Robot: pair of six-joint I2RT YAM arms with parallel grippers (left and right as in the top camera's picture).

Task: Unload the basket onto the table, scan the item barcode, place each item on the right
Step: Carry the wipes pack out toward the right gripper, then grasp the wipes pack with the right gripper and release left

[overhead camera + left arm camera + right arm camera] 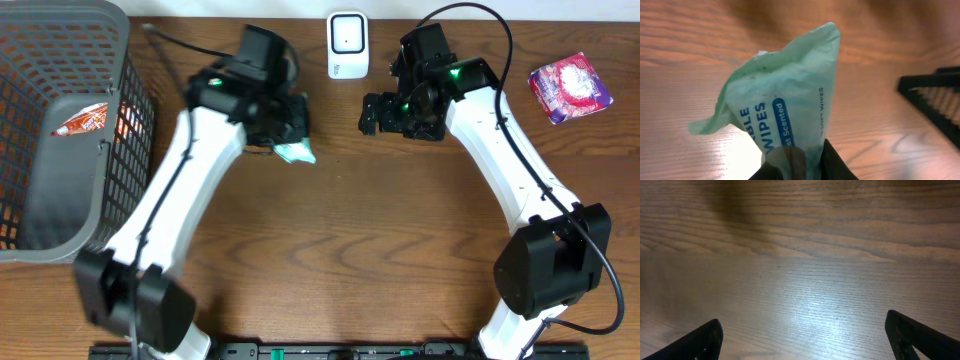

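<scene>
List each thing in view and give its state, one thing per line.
left gripper: shut on the wipes pack
wipes pack: crumpled, held by one end, print facing the wrist camera
right gripper: open, empty
scanner: on the table, untouched
pink packet: lying on the table, untouched
basket: holds one snack packet

Basket [60, 215] left, sachet [82, 121] inside; scanner [347, 44] back centre; wipes pack [296, 153] in the left gripper near the middle; pouch [570, 87] right.
</scene>
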